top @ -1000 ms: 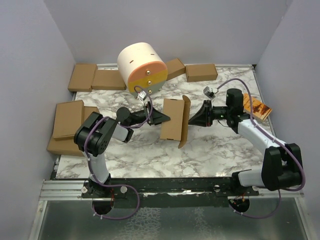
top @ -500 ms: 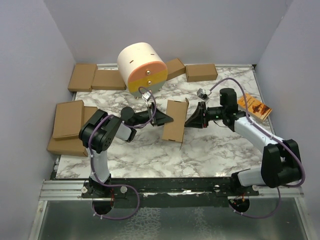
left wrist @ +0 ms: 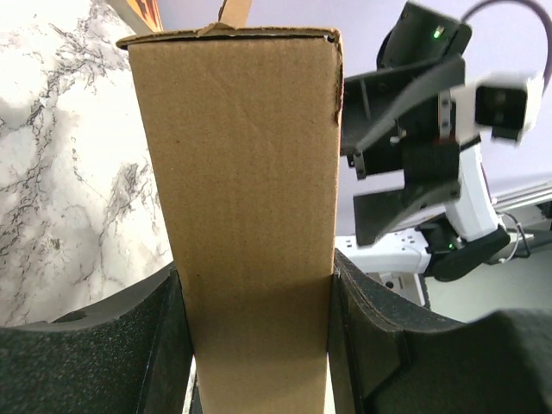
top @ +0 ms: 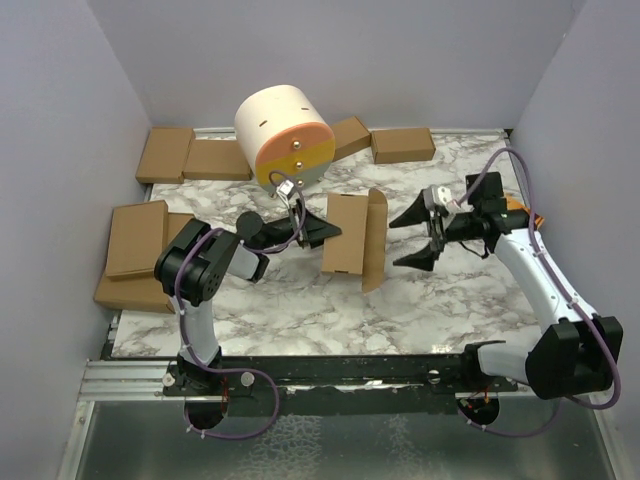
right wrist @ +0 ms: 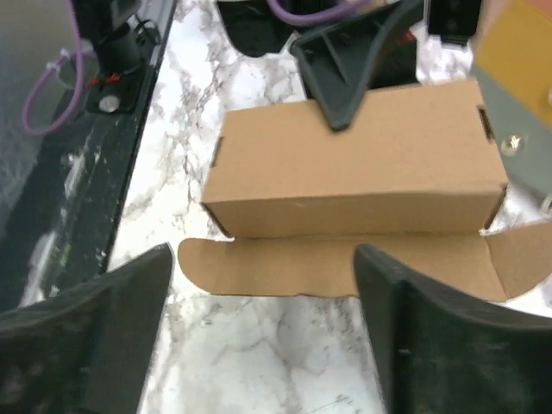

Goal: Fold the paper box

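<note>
The paper box (top: 347, 238) is a brown cardboard rectangle held off the marble table, with one long flap (top: 375, 240) sticking out on its right side. My left gripper (top: 325, 232) is shut on the box's left end. In the left wrist view the box (left wrist: 246, 190) fills the gap between both black pads (left wrist: 379, 345). My right gripper (top: 399, 243) hangs open just right of the flap and touches nothing. Its wrist view shows the box (right wrist: 354, 164) and the loose flap (right wrist: 345, 267) ahead of the spread right gripper (right wrist: 272, 345).
Several ready-made brown boxes lie along the back edge (top: 402, 145) and in a stack at the left (top: 137, 240). A white and orange cylinder (top: 285, 135) stands at the back centre. An orange booklet (top: 517, 208) peeks out beside the right arm.
My right gripper has opened and drawn back to the right, away from the box. The flap now stands free. The left gripper keeps its hold on the box.
</note>
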Robot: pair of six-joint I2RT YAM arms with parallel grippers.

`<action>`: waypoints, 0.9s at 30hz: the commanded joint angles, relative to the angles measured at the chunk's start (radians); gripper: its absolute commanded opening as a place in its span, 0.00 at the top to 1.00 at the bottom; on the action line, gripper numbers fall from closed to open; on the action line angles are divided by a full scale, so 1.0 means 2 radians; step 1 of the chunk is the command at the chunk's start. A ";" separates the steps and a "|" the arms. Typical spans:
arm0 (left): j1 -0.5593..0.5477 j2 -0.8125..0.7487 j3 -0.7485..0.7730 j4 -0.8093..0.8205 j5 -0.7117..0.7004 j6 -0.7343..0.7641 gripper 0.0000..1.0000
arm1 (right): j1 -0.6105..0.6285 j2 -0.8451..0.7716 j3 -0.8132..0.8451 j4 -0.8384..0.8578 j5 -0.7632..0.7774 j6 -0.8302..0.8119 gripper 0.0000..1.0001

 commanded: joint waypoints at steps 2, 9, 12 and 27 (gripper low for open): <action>0.003 -0.017 -0.016 0.122 -0.045 -0.040 0.70 | 0.003 -0.013 0.000 -0.347 -0.042 -0.625 0.00; 0.003 -0.016 -0.048 0.122 -0.100 -0.085 0.70 | 0.020 -0.024 -0.048 -0.227 -0.022 -0.604 0.05; 0.003 -0.017 -0.055 0.122 -0.112 -0.096 0.70 | 0.045 -0.048 -0.082 -0.129 0.018 -0.534 0.13; 0.003 -0.008 -0.055 0.122 -0.102 -0.103 0.70 | 0.109 -0.034 -0.119 0.024 0.088 -0.417 0.48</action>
